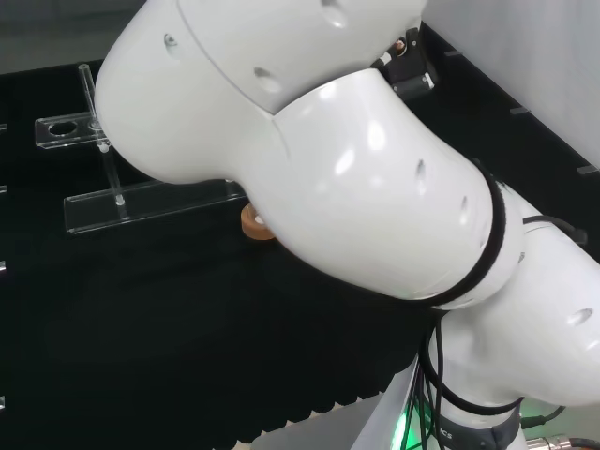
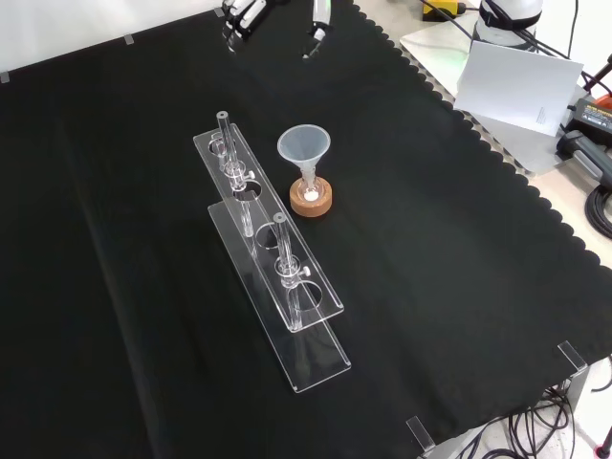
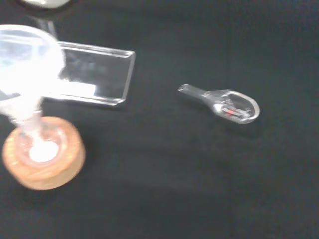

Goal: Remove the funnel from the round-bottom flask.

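Front view is showing the funnel (image 2: 304, 148) sitting upright in the round-bottom flask (image 2: 310, 187) on its cork ring (image 2: 312, 200), just beside the clear rack (image 2: 277, 277); no writing is legible. Fingers (image 2: 318, 21) are hanging well apart, apparently straight, grasping nothing.

hand (image 2: 251, 11) at top edge of front view, fingertips pointing down; white arm links (image 1: 356, 187) at head view's right.
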`<move>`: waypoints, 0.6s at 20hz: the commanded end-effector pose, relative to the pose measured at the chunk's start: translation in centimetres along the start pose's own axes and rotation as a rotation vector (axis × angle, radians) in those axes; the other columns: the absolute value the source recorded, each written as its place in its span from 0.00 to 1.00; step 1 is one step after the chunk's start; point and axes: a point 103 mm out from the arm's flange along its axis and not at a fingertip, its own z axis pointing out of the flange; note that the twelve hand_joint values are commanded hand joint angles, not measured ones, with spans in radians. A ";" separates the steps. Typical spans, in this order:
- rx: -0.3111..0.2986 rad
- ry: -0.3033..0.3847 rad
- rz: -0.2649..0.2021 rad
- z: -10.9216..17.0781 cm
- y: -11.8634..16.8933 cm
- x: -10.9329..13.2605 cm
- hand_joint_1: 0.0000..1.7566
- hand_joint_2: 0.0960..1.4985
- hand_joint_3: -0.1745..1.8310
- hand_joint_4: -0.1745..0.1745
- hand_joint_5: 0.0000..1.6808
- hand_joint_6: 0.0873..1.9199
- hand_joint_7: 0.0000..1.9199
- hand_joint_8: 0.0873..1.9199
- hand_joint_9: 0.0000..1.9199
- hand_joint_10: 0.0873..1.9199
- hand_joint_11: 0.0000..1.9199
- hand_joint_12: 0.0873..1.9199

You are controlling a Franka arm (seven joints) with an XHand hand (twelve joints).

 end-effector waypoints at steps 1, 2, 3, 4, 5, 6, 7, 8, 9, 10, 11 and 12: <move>0.056 0.038 -0.052 -1.5 -1.5 3.2 0.35 0.42 0.31 0.37 0.12 0.00 0.00 0.30 0.13 0.38 0.12 0.77; 0.054 0.036 -0.058 -1.6 -1.7 3.7 0.35 0.42 0.31 0.37 0.11 0.00 0.00 0.30 0.13 0.38 0.12 0.78; 0.052 0.037 -0.066 -1.6 -1.9 4.2 0.34 0.42 0.31 0.37 0.11 0.00 0.00 0.29 0.12 0.38 0.12 0.78; 0.052 0.038 -0.073 -1.6 -2.0 4.6 0.34 0.42 0.31 0.37 0.11 0.00 0.00 0.29 0.12 0.38 0.11 0.78; 0.055 0.039 -0.078 -1.5 -2.1 5.0 0.34 0.42 0.31 0.37 0.11 0.00 0.00 0.29 0.12 0.38 0.11 0.78; 0.062 0.043 -0.082 -1.3 -2.0 5.4 0.34 0.42 0.31 0.37 0.11 0.00 0.00 0.29 0.12 0.39 0.11 0.78; 0.069 0.045 -0.087 -1.1 -2.0 5.7 0.34 0.42 0.31 0.37 0.11 0.00 0.00 0.28 0.12 0.39 0.11 0.78; 0.073 0.047 -0.096 -1.0 -2.0 6.1 0.34 0.42 0.31 0.37 0.11 0.00 0.00 0.27 0.12 0.39 0.11 0.78; 0.076 0.046 -0.102 -0.9 -2.0 6.6 0.34 0.42 0.30 0.37 0.10 0.00 0.00 0.25 0.11 0.39 0.11 0.78; 0.081 0.045 -0.110 -0.8 -2.0 7.0 0.34 0.42 0.30 0.37 0.10 0.00 0.00 0.24 0.10 0.39 0.11 0.78; 0.081 0.045 -0.118 -0.8 -2.0 7.5 0.34 0.42 0.30 0.37 0.10 0.00 0.00 0.22 0.10 0.40 0.11 0.78; 0.081 0.041 -0.127 -0.7 -2.0 8.0 0.34 0.42 0.30 0.37 0.10 0.00 0.00 0.22 0.09 0.40 0.11 0.78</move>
